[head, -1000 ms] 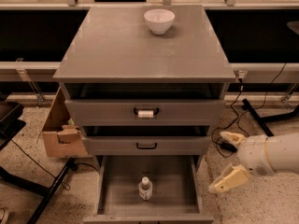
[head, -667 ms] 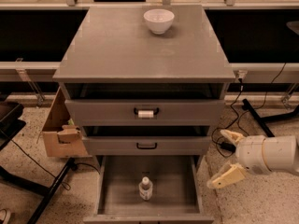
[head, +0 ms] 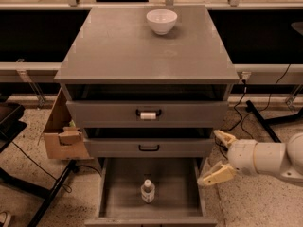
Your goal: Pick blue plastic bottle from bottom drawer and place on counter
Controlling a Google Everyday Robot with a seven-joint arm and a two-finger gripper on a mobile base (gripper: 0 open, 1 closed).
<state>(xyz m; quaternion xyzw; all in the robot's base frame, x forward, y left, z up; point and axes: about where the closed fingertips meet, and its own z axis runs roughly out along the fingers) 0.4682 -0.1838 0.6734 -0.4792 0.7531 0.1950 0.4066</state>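
The blue plastic bottle (head: 147, 191) stands upright with its white cap on, near the middle front of the bottom drawer (head: 111, 200), which is pulled out. My gripper (head: 220, 156) is open and empty, to the right of the drawer beside the cabinet's lower right corner, fingers pointing left. It is about a drawer's half-width right of the bottle. The counter (head: 128, 48) is the cabinet's flat grey top, above.
A white bowl (head: 161, 21) sits at the back of the counter. The two upper drawers with black handles (head: 148, 113) are closed. A cardboard box (head: 64, 134) stands left of the cabinet. Cables and a black stand leg (head: 265, 122) lie on the floor at the right.
My gripper and arm have shifted slightly left, toward the cabinet. The bottle and the drawer have not moved.
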